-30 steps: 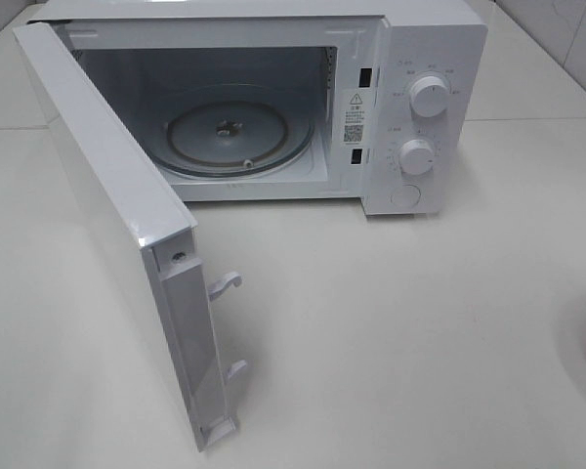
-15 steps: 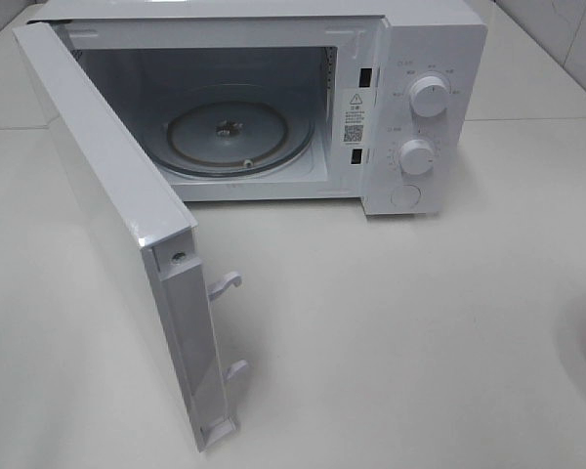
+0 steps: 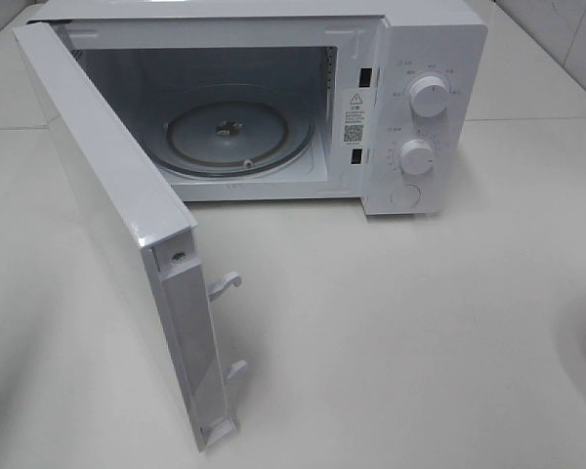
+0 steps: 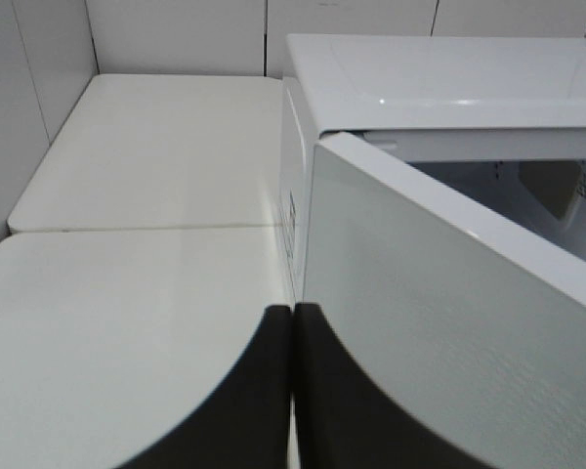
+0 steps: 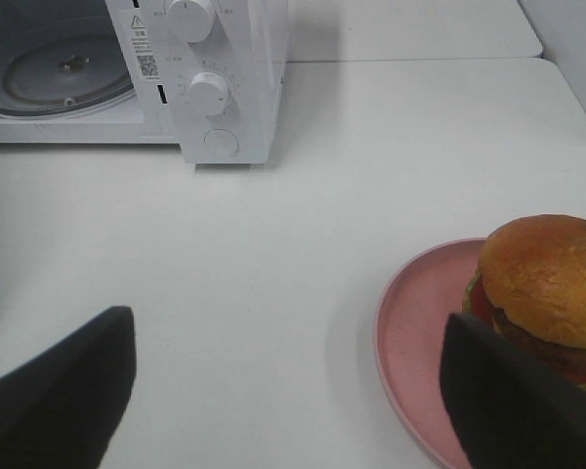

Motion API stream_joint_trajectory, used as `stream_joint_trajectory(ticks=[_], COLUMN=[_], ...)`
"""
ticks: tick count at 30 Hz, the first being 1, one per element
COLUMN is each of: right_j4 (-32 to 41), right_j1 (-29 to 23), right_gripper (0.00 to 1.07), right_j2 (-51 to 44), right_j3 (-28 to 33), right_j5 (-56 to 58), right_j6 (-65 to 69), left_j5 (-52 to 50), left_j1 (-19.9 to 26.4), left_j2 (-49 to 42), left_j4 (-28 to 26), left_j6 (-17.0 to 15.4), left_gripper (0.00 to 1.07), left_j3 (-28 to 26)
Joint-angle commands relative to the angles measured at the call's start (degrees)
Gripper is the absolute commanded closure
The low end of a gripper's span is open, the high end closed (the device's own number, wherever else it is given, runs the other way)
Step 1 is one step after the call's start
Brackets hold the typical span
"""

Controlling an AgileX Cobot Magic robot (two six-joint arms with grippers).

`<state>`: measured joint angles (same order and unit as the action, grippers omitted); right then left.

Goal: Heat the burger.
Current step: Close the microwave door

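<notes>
White microwave [image 3: 410, 98] door [image 3: 117, 225] open; glossy orange-bun burger [image 5: 547, 293] on round pink plate [image 5: 420, 322]. Left jaws together, right jaws apart.

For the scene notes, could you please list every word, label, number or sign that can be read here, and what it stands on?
No text can be read as words.
Warning sticker on the microwave front frame: a triangle sign shows; its print is too small.
QR code below it: visible, not legible.
Markings around the upper knob and lower knob: too blurred.
</notes>
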<state>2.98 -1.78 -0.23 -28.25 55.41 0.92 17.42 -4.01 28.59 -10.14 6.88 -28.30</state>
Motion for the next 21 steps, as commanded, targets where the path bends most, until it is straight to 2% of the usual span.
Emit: stream_joint_trajectory(ticks=[1, 2, 5, 7, 8, 10, 11, 12, 13, 14, 15, 16, 18, 19, 20, 21], right_j4=[-0.06, -0.06, -0.06, -0.06, -0.06, -0.06, -0.06, -0.06, -0.06, -0.06, -0.06, -0.06, -0.06, -0.06, -0.06, -0.06], right_j1=[0.34, 0.34, 0.34, 0.34, 0.34, 0.34, 0.34, 0.34, 0.34, 0.34, 0.34, 0.34, 0.34, 0.34, 0.34, 0.34], right_gripper=[0.32, 0.32, 0.32, 0.32, 0.32, 0.32, 0.32, 0.32, 0.32, 0.32, 0.32, 0.32, 0.32, 0.32, 0.32, 0.32], right_j2=[-1.78, -1.78, -1.78, -1.78, -1.78, -1.78, -1.78, -1.78, -1.78, -1.78, -1.78, -1.78, -1.78, -1.78, -1.78, -1.78], right_j3=[0.17, 0.17, 0.17, 0.17, 0.17, 0.17, 0.17, 0.17, 0.17, 0.17, 0.17, 0.17, 0.17, 0.17, 0.17, 0.17], right_j5=[-0.52, -0.52, -0.52, -0.52, -0.52, -0.52, -0.52, -0.52, -0.52, -0.52, -0.52, -0.52, -0.52, -0.52, -0.52, -0.52], right_j6=[0.17, 0.17, 0.17, 0.17, 0.17, 0.17, 0.17, 0.17, 0.17, 0.17, 0.17, 0.17, 0.17, 0.17, 0.17, 0.17], left_j5=[-12.03, -19.71, -23.43, -36.04, -36.04, -44.58, -44.58, -49.62, -49.62, -51.39, -54.49, -54.49, -57.93, -57.93, -58.96, -61.31], left_j1=[0.11, 0.11, 0.11, 0.11, 0.11, 0.11, 0.11, 0.11, 0.11, 0.11, 0.11, 0.11, 0.11, 0.11, 0.11, 0.11], left_j2=[4.35, 6.65, 7.85, 12.78, 12.78, 16.44, 16.44, 19.08, 19.08, 20.63, 23.78, 23.78, 28.13, 28.13, 29.22, 31.97], left_j4=[0.11, 0.11, 0.11, 0.57, 0.57, 2.98, 2.98, 5.39, 5.39, 6.7, 10.14, 10.14, 15.01, 15.01, 15.76, 16.96], left_j6=[0.11, 0.06, -0.11, -0.29, -0.29, -0.29, -0.29, -1.55, -1.55, -2.69, -6.02, -6.02, -10.14, -10.14, -11.63, -14.44], left_gripper=[1.07, 1.07, 1.07, 1.07, 1.07, 1.07, 1.07, 1.07, 1.07, 1.07, 1.07, 1.07, 1.07, 1.07, 1.07, 1.07], left_j3=[2.69, 5.56, 7.05, 12.15, 12.15, 14.95, 14.95, 16.27, 16.27, 16.5, 16.67, 16.67, 16.67, 16.67, 16.67, 16.56])
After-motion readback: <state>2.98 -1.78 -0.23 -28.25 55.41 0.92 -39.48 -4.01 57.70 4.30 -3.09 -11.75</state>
